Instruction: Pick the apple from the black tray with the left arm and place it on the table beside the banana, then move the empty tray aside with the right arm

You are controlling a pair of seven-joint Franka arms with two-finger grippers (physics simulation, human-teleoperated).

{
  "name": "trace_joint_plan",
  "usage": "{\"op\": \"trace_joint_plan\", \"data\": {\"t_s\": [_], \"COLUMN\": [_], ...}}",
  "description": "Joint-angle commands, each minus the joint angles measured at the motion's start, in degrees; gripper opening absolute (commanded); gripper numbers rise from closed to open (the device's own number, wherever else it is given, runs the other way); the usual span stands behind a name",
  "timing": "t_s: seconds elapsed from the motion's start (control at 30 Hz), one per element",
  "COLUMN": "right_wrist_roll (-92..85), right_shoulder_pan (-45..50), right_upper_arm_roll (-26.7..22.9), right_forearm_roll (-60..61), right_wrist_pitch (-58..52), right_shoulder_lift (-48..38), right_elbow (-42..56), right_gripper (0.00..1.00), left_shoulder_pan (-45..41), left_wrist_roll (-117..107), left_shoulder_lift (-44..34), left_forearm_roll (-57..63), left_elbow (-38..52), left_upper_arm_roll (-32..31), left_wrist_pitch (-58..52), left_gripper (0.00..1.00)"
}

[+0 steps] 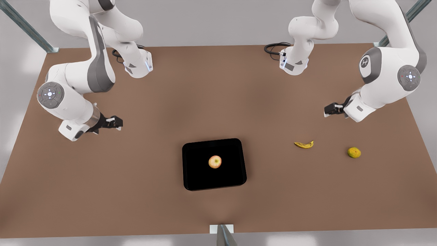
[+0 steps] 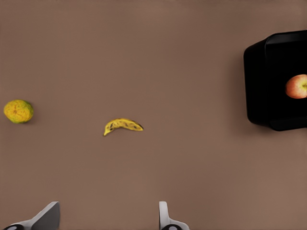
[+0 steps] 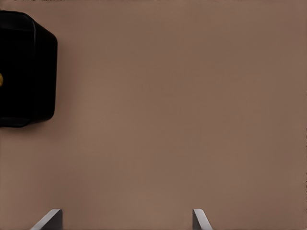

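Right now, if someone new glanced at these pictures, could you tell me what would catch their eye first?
The glossy black tray near the middle of the brown table stands out most, with the apple sitting in its centre. Toward the front view's right lie the banana and a bumpy yellow-green fruit. The open left gripper hangs above the banana; the open right gripper waits on the opposite side.

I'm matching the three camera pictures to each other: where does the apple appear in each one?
Front view: the apple lies near the middle of the black tray, low in the picture's centre.
Left wrist view: the apple is cut by the picture's edge, inside the tray.
Right wrist view: a sliver of it at the edge.
Shared landmark: the black tray.
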Motion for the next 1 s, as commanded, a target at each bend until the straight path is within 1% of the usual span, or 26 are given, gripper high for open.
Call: {"op": "trace_joint_plan", "data": {"t_s": [0.0,0.1,0.13,0.17,0.2,0.27,0.33,0.37,0.43,0.47,0.5,0.53,0.6,0.67,0.73,0.77,0.87,0.97], "right_wrist_roll": [2.61,1.99,2.61,2.7,2.7,2.7,2.61,2.7,2.52,2.52,2.44,2.44,2.61,2.79,2.7,2.7,2.7,2.7], "right_shoulder_pan": [-0.05,-0.31,-0.22,-0.14,-0.14,-0.93,-1.19,-1.19,-1.02,-0.84,-0.84,0.83,0.92,1.09,1.09,1.09,1.09,1.09], "right_upper_arm_roll": [-0.1,-0.28,-0.28,-0.19,-0.19,-0.45,-2.03,-2.03,-1.6,-1.42,-1.51,-0.98,-1.42,-1.07,-1.07,-1.07,-1.07,-1.07], "right_forearm_roll": [-1.5,-1.5,-1.5,-1.41,-1.41,-1.41,-1.23,-1.32,-1.94,-1.94,-1.76,-2.29,-3.08,-2.99,-3.08,-2.99,-3.08,-3.08], "right_wrist_pitch": [2.04,1.87,1.43,1.25,1.34,1.6,1.69,1.78,1.95,2.13,2.13,2.3,4.06,3.8,3.71,3.8,3.8,3.8], "right_shoulder_lift": [0.12,0.21,0.21,0.21,0.65,1.52,1.44,1.26,1.35,1.44,1.44,1.53,1.53,1.35,1.35,1.44,1.44,1.44], "right_elbow": [0.17,0.34,0.7,0.61,0.69,0.7,1.93,1.93,1.93,1.93,2.01,2.01,2.1,3.07,3.33,3.33,3.33,3.33], "right_gripper": [1.0,1.0,1.0,1.0,1.0,1.0,1.0,1.0,1.0,1.0,1.0,1.0,1.0,1.0,1.0,1.0,1.0,1.0], "left_shoulder_pan": [0.63,0.45,-0.69,-2.36,-5.87,-14.66,-19.93,-21.26,-22.31,-23.63,-25.56,-26.62,-27.5,-27.5,-27.5,-28.73,-32.95,-33.65], "left_wrist_roll": [0.98,-1.74,-2.7,-13.93,-25.28,-41.29,-51.3,-52.28,-54.91,-59.13,-63.09,-65.46,-67.22,-69.24,-69.24,-69.42,-70.39,-70.04], "left_shoulder_lift": [-0.28,0.78,1.91,8.76,15.0,25.81,33.38,35.58,39.71,41.64,45.59,46.65,47.88,51.04,54.38,56.67,57.55,58.43], "left_forearm_roll": [-0.21,0.49,1.37,3.21,5.76,9.89,10.25,11.82,12.62,15.78,16.49,16.57,16.57,16.57,16.57,16.57,16.66,17.45], "left_elbow": [-0.2,-0.11,1.46,9.46,16.05,28.36,34.43,35.13,35.13,35.48,39.35,39.97,39.79,40.76,42.25,44.36,44.54,44.54], "left_upper_arm_roll": [-0.03,-1.52,-7.31,-13.02,-16.81,-16.81,-16.64,-16.55,-16.2,-16.02,-16.02,-16.11,-16.29,-12.51,-11.19,-10.4,-7.41,-6.44], "left_wrist_pitch": [3.34,2.9,3.26,2.64,2.11,2.73,6.68,7.91,14.5,17.84,18.64,19.87,21.45,31.29,37.09,37.27,37.27,37.27], "left_gripper": [1.0,1.0,1.0,1.0,1.0,1.0,1.0,1.0,1.0,1.0,1.0,1.0,1.0,1.0,1.0,1.0,1.0,1.0]}}
